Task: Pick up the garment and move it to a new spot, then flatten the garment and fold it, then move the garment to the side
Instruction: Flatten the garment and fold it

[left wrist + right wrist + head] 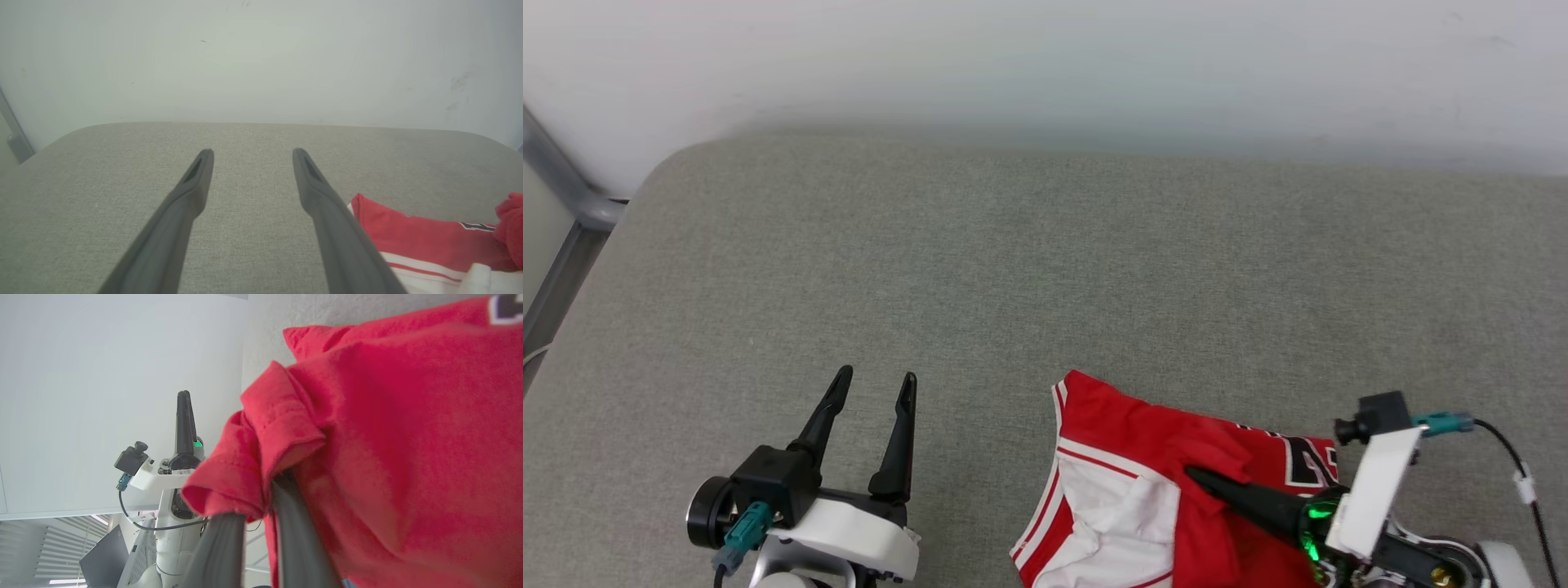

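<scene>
The garment (1143, 457) is a red shirt with white panels and striped trim, bunched at the near right of the grey cushion (1045, 269). My right gripper (1205, 478) is shut on a fold of its red fabric, and the cloth drapes over the fingertips in the right wrist view (261, 473). Dark lettering shows near the gripper's wrist. My left gripper (878, 380) hovers open over bare cushion to the garment's left, nothing between its fingers (192, 183). The garment (425, 241) lies at the lower right of the left wrist view.
A pale wall (1045, 65) runs behind the cushion's far edge. A grey metal frame (564, 204) stands at the left edge. The cushion's left corner is rounded. The left arm (179, 469) and a laptop (106, 559) appear in the right wrist view.
</scene>
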Available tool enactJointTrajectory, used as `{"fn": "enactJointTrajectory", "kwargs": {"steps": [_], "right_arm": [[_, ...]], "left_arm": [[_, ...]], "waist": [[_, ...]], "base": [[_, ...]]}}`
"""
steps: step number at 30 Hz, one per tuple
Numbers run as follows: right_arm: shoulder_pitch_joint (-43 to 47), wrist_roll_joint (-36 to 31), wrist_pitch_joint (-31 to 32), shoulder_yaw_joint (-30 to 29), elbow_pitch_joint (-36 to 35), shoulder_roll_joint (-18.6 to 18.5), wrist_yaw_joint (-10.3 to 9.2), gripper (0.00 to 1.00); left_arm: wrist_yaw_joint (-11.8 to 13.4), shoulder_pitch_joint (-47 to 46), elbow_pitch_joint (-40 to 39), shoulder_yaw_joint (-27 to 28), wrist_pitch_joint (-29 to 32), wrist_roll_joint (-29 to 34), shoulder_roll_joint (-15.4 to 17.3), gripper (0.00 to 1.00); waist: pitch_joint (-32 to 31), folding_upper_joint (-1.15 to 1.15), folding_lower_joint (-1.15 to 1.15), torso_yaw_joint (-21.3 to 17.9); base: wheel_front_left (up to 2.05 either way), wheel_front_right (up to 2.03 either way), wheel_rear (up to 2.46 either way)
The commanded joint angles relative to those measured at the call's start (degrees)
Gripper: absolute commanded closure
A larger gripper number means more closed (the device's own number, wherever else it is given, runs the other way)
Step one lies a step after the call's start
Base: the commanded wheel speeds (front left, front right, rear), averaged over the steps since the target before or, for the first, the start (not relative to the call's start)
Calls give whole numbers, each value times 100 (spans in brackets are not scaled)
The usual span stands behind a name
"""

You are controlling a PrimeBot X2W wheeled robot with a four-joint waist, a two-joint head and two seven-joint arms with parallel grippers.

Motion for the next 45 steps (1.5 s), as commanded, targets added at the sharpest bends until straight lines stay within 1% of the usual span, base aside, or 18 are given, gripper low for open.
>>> {"fn": "enactJointTrajectory", "kwargs": {"steps": [1, 4, 6, 11, 12, 14, 19, 22, 26, 28, 29, 31, 34, 37, 39, 42, 45], "right_arm": [[-124, 132, -157, 258, 61, 14, -2, 100], [-316, 201, -545, 820, 230, 10, -2, 100], [-445, 80, -793, 1107, 352, 10, -2, 100], [-644, -120, -1382, 1604, 711, 10, -2, 100], [-686, -126, -1492, 1682, 750, 11, -2, 73], [-720, -48, -1661, 1826, 839, 12, -2, 0], [-812, -38, -1959, 2111, 759, 5, -2, 0], [-802, -180, -2163, 2222, 561, -132, -2, 0], [-784, -700, -2708, 2342, 252, -409, -2, 0], [-738, -1071, -3087, 2300, 177, -563, -2, 0], [-738, -1071, -3087, 2300, 177, -563, -2, 0], [-671, -1413, -3435, 2225, 145, -667, -1, 0], [-563, -1998, -3911, 1970, 148, -849, -1, 0], [-402, -2660, -4342, 1605, 164, -940, -1, 0], [-269, -3254, -4617, 1298, 160, -1026, -1, 0], [-58, -4129, -4968, 813, 43, -1003, -2, 0], [173, -4928, -5333, 347, -242, -860, -1, 0]], "left_arm": [[-34, -98, 22, 2, -21, 5, -9, 0], [-56, -154, 20, 40, -21, 24, -48, 0], [-81, -195, 16, 47, -17, 48, -73, 0], [-116, -247, 14, 96, -17, 86, -116, 0], [-130, -261, 23, 107, -17, 96, -128, 0], [-142, -295, 40, 117, -17, 102, -150, 0], [-190, -285, 90, 166, -17, 117, -180, 0], [-206, -222, 118, 189, -17, 153, -193, 0], [-226, -145, 145, 222, -17, 179, -207, 0], [-231, -105, 159, 242, -17, 197, -222, 0], [-231, -105, 159, 242, -17, 197, -222, 0], [-224, -73, 172, 277, -17, 209, -233, 0], [-212, -9, 196, 323, -17, 218, -242, 0], [-192, 51, 225, 363, -17, 225, -251, 0], [-165, 87, 262, 389, -17, 237, -260, 0], [-144, 147, 317, 428, -17, 261, -263, 0], [-100, 160, 362, 467, -17, 281, -238, 0]], "waist": [[77, 0, -1, 94], [168, 0, -1, 151], [233, 0, -1, 189], [358, 0, -1, 217], [377, 0, -1, 215], [392, 0, -1, 205], [328, 0, -1, 133], [237, 0, -1, 82], [114, 0, -1, 9], [56, 0, -1, -33], [56, 0, -1, -33], [-4, 0, -1, -83], [-86, 0, -1, -162], [-172, 0, -1, -238], [-247, 0, -1, -284], [-324, 0, -1, -338], [-376, 0, -1, -374]], "base": [[0, 0, 0], [0, 0, 0], [0, 0, 0], [0, 0, 0], [0, 0, 0], [0, 0, 0], [0, 0, 0], [0, 0, 0], [0, 0, 0], [0, 0, 0], [0, 0, 0], [0, 0, 0], [0, 0, 0], [0, 0, 0], [0, 0, 0], [0, 0, 0], [0, 0, 0]]}}
